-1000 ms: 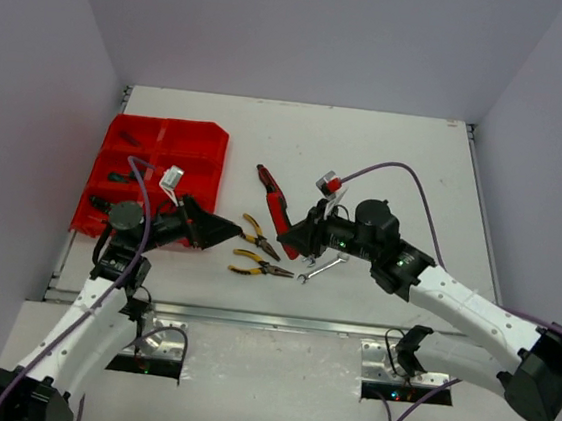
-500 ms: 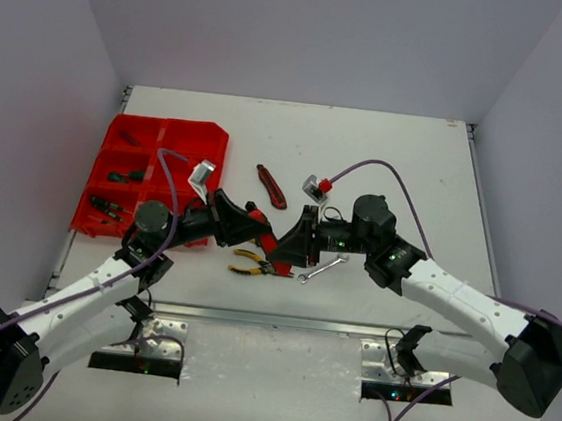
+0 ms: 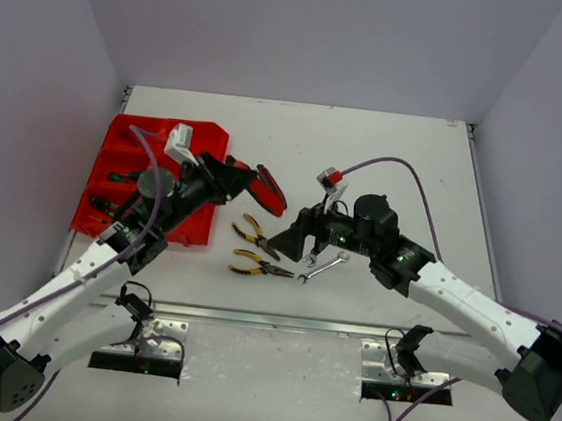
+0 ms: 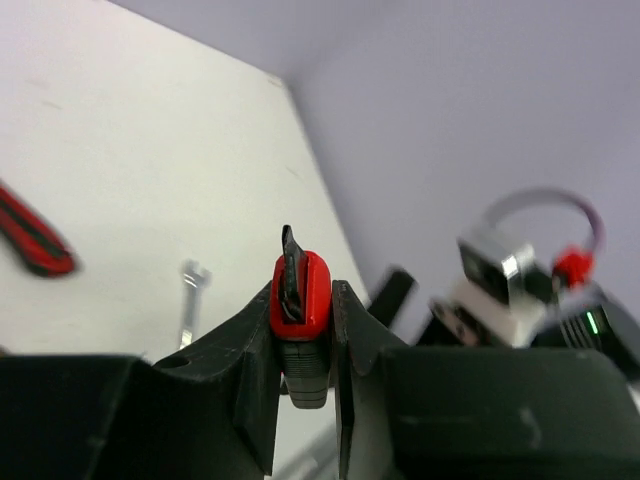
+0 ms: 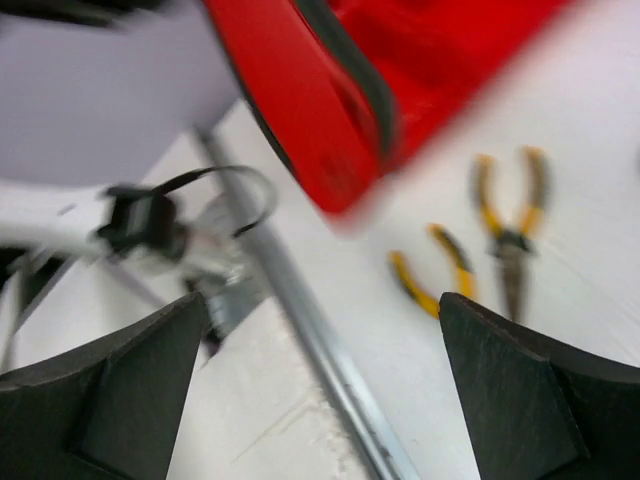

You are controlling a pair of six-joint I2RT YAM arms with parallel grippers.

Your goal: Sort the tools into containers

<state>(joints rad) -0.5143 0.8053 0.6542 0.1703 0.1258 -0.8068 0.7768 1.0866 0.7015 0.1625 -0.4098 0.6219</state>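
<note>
My left gripper (image 3: 246,180) (image 4: 302,297) is shut on a red-handled knife (image 3: 265,184) (image 4: 301,288), held above the table just right of the red tray (image 3: 117,145). A second red knife (image 4: 33,238) lies on the table below it. My right gripper (image 3: 284,242) (image 5: 330,395) stands wide open and holds nothing, next to two yellow-black pliers (image 3: 255,234) (image 3: 256,264) (image 5: 508,228) (image 5: 436,286). A silver wrench (image 3: 323,266) (image 4: 190,300) lies under the right wrist. The held knife (image 5: 312,110) shows blurred and close in the right wrist view.
The tray's compartments hold a few small tools (image 3: 128,176). The metal rail (image 3: 269,320) runs along the table's near edge. White walls enclose the table on the left, right and far sides.
The right gripper opened and let go of the red knife. The left gripper shut on it and carried it up and left towards the tray. The right arm drew back slightly.
</note>
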